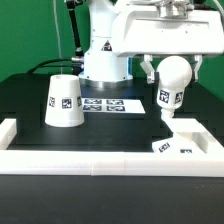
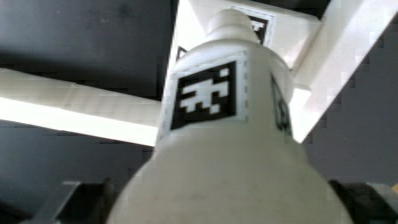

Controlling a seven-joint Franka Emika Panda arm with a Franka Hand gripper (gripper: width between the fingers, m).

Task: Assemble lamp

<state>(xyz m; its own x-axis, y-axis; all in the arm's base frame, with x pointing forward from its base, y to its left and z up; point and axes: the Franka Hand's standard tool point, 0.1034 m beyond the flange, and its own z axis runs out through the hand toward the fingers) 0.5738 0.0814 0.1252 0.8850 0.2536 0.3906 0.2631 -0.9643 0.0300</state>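
Note:
My gripper (image 1: 172,68) is shut on the round white bulb (image 1: 172,82), which hangs stem down with a square tag on its side. Its stem tip sits just above or at the flat angular base (image 1: 178,141), which lies against the white frame at the exterior view's right. I cannot tell whether they touch. In the wrist view the bulb (image 2: 222,130) fills the middle, with the base (image 2: 267,40) beyond its tip. The truncated-cone shade (image 1: 64,103) stands on the black table at the exterior view's left, apart from the gripper.
A white frame wall (image 1: 100,160) runs along the table's front and sides. The marker board (image 1: 104,104) lies flat in front of the big white robot pedestal (image 1: 105,55). Black cables hang behind at the left.

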